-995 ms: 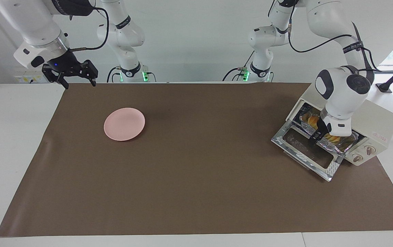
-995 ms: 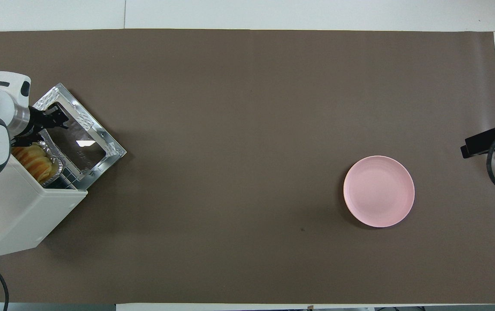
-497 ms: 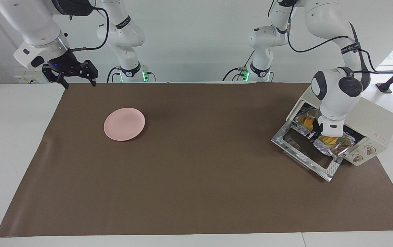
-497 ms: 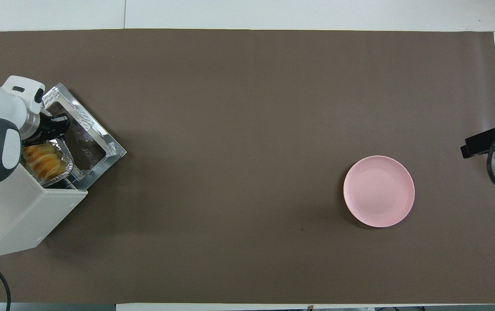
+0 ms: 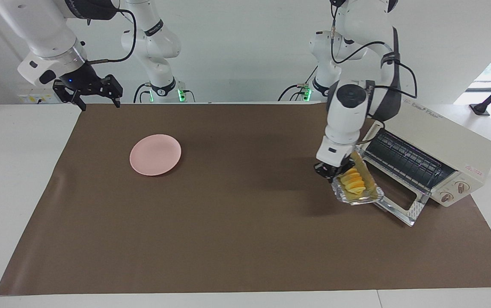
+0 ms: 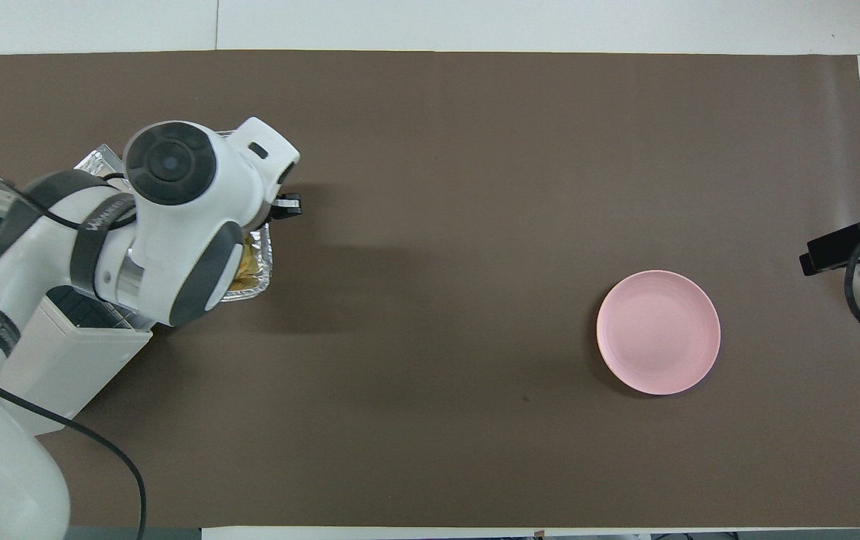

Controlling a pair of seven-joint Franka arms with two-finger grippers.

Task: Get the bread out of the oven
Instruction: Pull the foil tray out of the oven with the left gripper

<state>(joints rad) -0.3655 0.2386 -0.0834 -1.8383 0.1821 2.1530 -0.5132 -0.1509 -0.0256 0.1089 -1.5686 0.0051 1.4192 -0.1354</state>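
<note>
1. Left gripper (image 5: 330, 169) clamped on the rim of a crinkled silver foil tray (image 5: 358, 197), held in the air over the brown mat just in front of the oven's dropped door; fingertips largely masked by the tray's edge in the facing view and by the arm's own wrist from overhead.
2. Small golden-orange ridged loaf of bread (image 5: 353, 182) lying in that tray, out of the cavity; from above only a sliver (image 6: 247, 259) visible beside the white arm.
3. Cream-white boxy toaster oven (image 5: 442, 147) with silver-framed glass door (image 5: 403, 205) folded down, standing at the left arm's end of the table; wire rack (image 5: 403, 160) bare; much of the body covered by the arm in the overhead view.
4. Right gripper (image 5: 95, 95) hanging over the middle of the mat's edge at the right arm's end, fingers spread and holding nothing; only its dark tip (image 6: 838, 247) inside the overhead picture.
5. Round pale pink plate (image 5: 155, 154) flat on the mat, well apart from the oven, toward the right arm's end.
6. Brown paper mat (image 5: 228, 239) across a white table (image 5: 18, 171); plain white wall (image 5: 245, 47) past the arm bases; a bright window edge cut off at the picture's side.
</note>
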